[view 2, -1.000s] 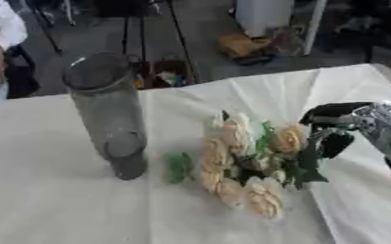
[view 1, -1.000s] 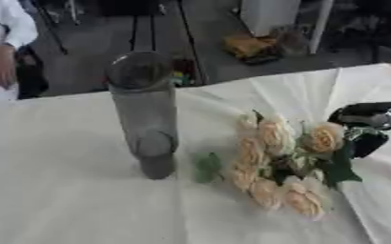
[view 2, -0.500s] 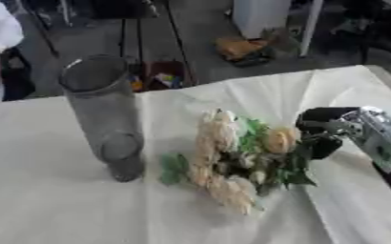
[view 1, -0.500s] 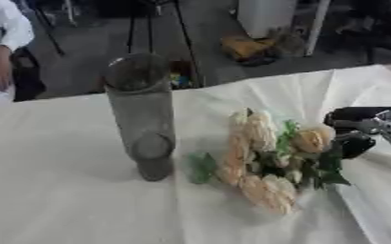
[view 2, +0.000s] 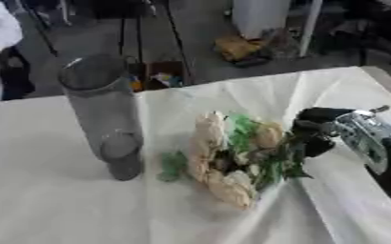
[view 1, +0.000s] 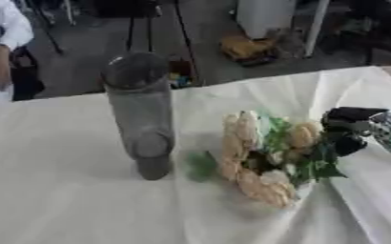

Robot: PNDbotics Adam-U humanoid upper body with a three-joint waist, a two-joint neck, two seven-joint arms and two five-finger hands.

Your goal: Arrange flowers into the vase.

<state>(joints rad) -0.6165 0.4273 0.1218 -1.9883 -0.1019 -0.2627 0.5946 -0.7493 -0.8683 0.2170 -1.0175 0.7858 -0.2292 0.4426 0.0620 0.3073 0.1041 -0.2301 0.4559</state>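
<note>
A tall clear glass vase [view 1: 140, 114] stands upright on the white tablecloth, left of centre. To its right a bunch of cream roses [view 1: 257, 155] with green leaves is held slightly off the cloth, blooms pointing toward the vase and toward me. My right hand [view 2: 328, 131] comes in from the right edge, its fingers curled round the stems at the bunch's right end. The stems themselves are hidden behind the hand and leaves. My left hand shows in neither view.
The white cloth [view 1: 57, 200] covers the table and is creased near the right corner [view 1: 349, 86]. Beyond the far table edge lie a dark floor, tripod legs and a person standing at the far left.
My right hand has closed on the stems of the bunch of roses, and the blooms have turned a little. The vase has stayed put.
</note>
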